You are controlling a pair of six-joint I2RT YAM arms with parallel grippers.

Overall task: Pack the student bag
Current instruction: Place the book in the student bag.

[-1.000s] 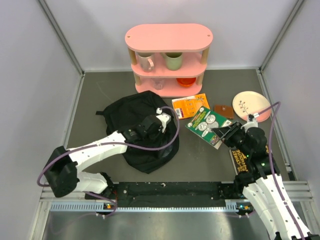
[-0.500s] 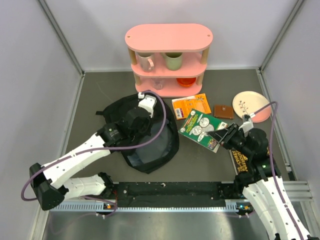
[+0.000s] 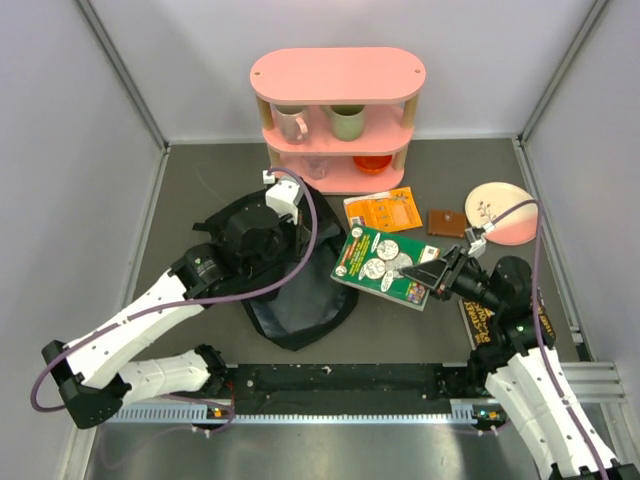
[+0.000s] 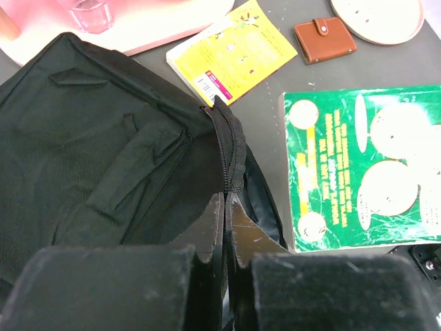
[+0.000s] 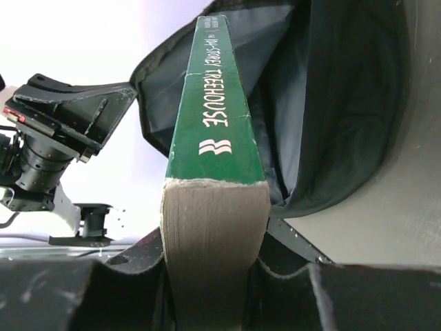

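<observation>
Right wrist: thick green book (image 5: 217, 138) (scuffed spine) before floppy black bag (image 5: 344, 103).

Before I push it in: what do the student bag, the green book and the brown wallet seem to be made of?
The student bag looks like soft black woven fabric, matte; it wrinkles, and the lining looks smoother. The green book is paper, with a glossy cover that glints and rough page edges. The brown wallet is probably leather or imitation, smooth, with a snap tab.
</observation>
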